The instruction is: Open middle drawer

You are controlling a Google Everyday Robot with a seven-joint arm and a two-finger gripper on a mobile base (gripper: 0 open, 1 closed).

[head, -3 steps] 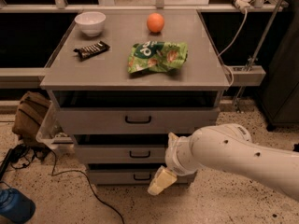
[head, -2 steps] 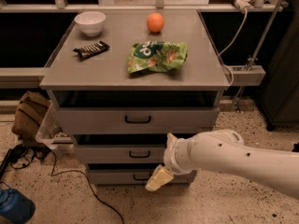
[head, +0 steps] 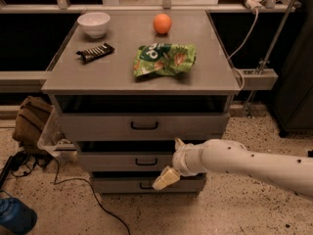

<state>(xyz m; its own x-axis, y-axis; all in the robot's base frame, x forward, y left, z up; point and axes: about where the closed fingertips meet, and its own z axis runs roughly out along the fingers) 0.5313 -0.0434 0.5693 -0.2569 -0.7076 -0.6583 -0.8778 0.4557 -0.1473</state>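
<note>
The middle drawer is a grey flat front with a small black bar handle, between the top drawer and the bottom drawer. It looks shut. My gripper is at the end of the white arm coming from the right. It is in front of the middle drawer, just right of its handle. The fingers are spread, with one cream fingertip low over the bottom drawer and one tip at the drawer's upper edge. It holds nothing.
On the cabinet top lie a white bowl, an orange, a green chip bag and a dark snack bar. A brown bag, cables and a blue object are on the floor at left.
The arm has shifted slightly left toward the middle drawer's handle and the gripper has come down. The drawers have not moved.
</note>
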